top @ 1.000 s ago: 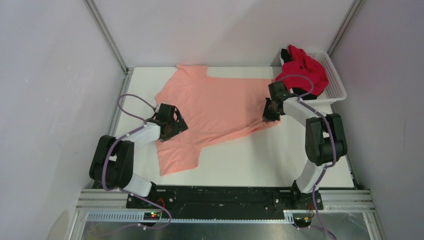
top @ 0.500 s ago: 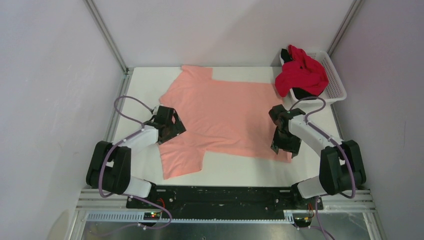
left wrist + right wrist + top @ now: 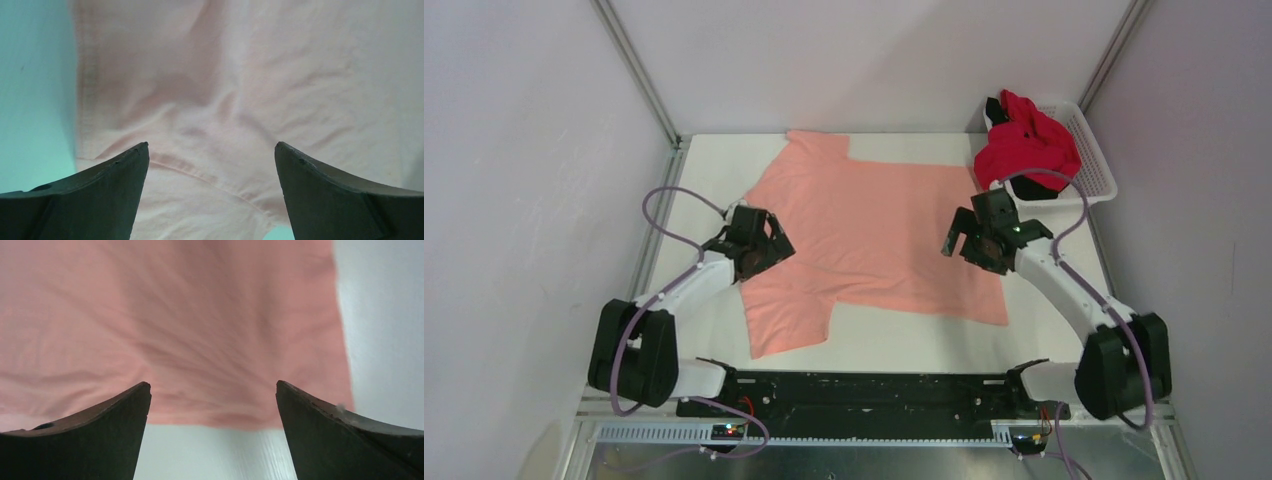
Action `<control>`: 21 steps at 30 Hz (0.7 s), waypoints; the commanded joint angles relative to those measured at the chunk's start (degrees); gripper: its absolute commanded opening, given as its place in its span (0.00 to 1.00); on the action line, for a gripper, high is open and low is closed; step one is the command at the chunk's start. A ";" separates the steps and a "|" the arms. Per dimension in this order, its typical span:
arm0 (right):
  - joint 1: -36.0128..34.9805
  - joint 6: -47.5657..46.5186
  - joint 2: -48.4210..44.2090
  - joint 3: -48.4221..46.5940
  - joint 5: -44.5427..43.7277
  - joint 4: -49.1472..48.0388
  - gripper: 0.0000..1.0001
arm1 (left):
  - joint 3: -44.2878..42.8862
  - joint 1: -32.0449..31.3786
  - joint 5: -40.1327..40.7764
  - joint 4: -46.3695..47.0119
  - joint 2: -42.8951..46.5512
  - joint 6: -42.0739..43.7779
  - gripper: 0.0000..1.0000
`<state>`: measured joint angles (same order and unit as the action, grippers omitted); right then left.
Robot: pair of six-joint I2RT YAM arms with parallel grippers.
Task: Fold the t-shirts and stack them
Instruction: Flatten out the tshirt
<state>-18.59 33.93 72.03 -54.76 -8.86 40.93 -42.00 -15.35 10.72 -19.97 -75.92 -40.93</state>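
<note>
Salmon-pink t-shirt (image 3: 874,230) now lies spread flat on the table (image 3: 904,340), collar toward the far left, hem toward the right. A second ago its right hem was bunched up under the right gripper (image 3: 964,242). Since then that corner has been dragged toward the near edge and laid out square, and the gripper has let go and pulled back over the hem side.

Right wrist view: fingers spread wide, nothing between them, hem edge just below. Left gripper (image 3: 764,245) has barely moved and hangs over the left sleeve seam, fingers also spread wide and empty (cloth under it, not pinched).

My read is that flattening is done and the first fold comes next. No fold is made yet, nothing is stacked.

Count:
- 3 shirts: pink on the table, red t-shirt (image 3: 1027,145) heaped in the white basket (image 3: 1099,165) at the far right, black t-shirt (image 3: 1031,187) mostly buried under the red
- 1 basket
- 2 arms
</note>
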 commanded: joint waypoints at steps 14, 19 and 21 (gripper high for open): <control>7.43 -1.63 28.07 -5.14 11.34 -25.08 0.99 | -10.32 3.50 -3.38 0.85 -16.25 1.61 1.00; 7.53 -1.46 29.44 -5.38 10.89 -23.97 0.99 | -5.01 5.90 -0.75 0.26 -12.26 0.65 0.99; 7.62 -1.64 29.31 -5.38 10.25 -23.55 0.99 | -3.07 6.38 1.51 -0.47 -10.62 0.31 0.99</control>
<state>-11.22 32.45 99.77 -59.64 2.00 16.95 -48.69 -10.13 7.55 -18.04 -90.32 -40.16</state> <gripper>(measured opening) 0.993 0.991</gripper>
